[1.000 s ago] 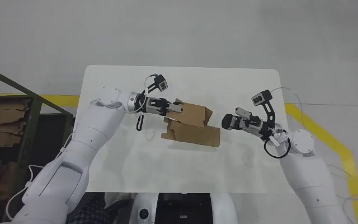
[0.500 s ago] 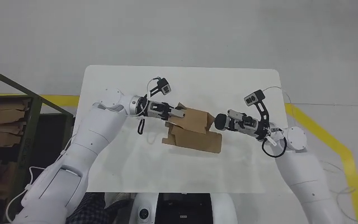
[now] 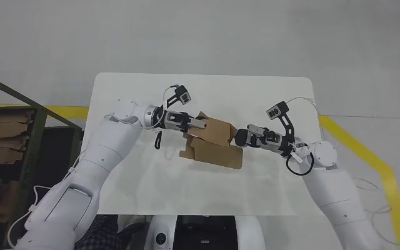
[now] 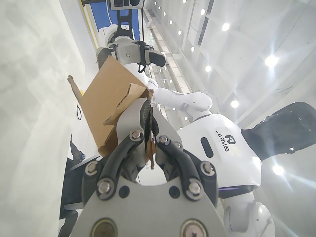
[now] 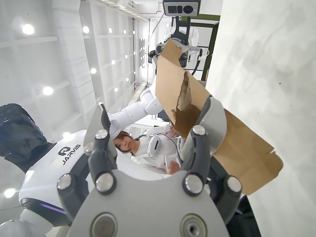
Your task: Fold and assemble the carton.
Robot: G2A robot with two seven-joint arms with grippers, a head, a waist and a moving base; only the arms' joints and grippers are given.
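Note:
A brown cardboard carton (image 3: pixel 212 140), partly unfolded, is held up above the middle of the white table (image 3: pixel 125 181). My left gripper (image 3: pixel 199 123) is shut on the carton's upper left flap; in the left wrist view its fingers (image 4: pixel 142 114) pinch a torn cardboard edge of the carton (image 4: pixel 106 94). At the carton's right end my right gripper (image 3: pixel 240 139) stands open. In the right wrist view one finger (image 5: pixel 212 114) lies against the carton (image 5: pixel 246 149), while the other finger (image 5: pixel 100 117) is well apart from it, and the carton's ragged end reaches into the right gripper (image 5: pixel 155 109).
A green rack (image 3: pixel 12 125) holding flat cardboard stands off the table's left side. Bare tabletop lies behind and in front of the carton. A yellow floor line (image 3: pixel 350 144) runs past the right table edge.
My right gripper has moved left across the table up to the carton's right end. The carton has shifted slightly left. The left gripper keeps its hold.

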